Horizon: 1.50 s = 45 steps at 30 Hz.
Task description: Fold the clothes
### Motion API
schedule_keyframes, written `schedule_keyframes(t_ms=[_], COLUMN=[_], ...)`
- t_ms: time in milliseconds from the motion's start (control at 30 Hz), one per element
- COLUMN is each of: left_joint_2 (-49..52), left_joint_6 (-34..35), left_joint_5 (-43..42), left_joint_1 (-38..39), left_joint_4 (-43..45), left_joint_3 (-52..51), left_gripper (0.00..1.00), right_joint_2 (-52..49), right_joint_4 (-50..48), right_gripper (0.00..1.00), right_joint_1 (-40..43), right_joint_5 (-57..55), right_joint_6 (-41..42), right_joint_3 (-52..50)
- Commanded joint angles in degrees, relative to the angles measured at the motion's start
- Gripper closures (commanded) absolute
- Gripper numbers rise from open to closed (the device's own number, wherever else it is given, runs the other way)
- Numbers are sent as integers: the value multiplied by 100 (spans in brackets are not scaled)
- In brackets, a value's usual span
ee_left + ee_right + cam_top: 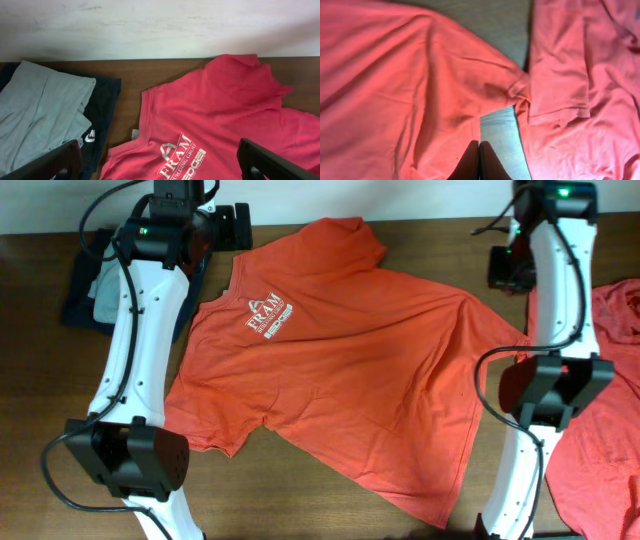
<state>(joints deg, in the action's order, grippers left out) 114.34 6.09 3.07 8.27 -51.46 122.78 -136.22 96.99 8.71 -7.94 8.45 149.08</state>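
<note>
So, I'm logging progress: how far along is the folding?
Done: the shirt lies spread flat, logo up, no fold yet. In hand: the right pincer is shut in the air; the left pincer hangs open near the collar. Left: every fold, plus the second shirt.

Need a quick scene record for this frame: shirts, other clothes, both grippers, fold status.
main shirt: orange-red T-shirt, spread on the table, chest logo up
second shirt: same colour, wrinkled, at the right edge, partly out of frame
other clothes: grey and dark pile, far left corner
left gripper: open, over the collar area, holding nothing
right gripper: shut, in the air; grip on fabric unclear
fold status: not folded
</note>
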Motion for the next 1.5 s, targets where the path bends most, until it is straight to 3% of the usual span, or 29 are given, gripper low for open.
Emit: schedule_keyframes(t_ms=[0, 200, 367, 633, 1167, 1467], left_joint_2=[33, 33, 33, 33, 33, 33], left_joint_6=[13, 13, 11, 13, 13, 13], left_joint_5=[15, 15, 15, 15, 15, 15], left_joint_1=[-4, -4, -4, -4, -4, -4], left_joint_4=[-7, -7, -7, -7, -7, -7], left_joint_3=[-15, -15, -15, -15, -15, -15], left_gripper=[1, 1, 1, 1, 1, 1], right_joint_2=[48, 46, 46, 42, -636, -981], right_joint_4=[35, -160, -833, -2260, -3252, -4242], right_gripper=[96, 96, 96, 96, 96, 96], right_joint_1=[319, 625, 669, 669, 664, 664], right_joint_5=[413, 664, 1552, 1637, 1543, 748], right_joint_6=[282, 164, -505, -507, -503, -505], right_joint_3=[-118, -1058, -2140, -3383, -3552, -3552])
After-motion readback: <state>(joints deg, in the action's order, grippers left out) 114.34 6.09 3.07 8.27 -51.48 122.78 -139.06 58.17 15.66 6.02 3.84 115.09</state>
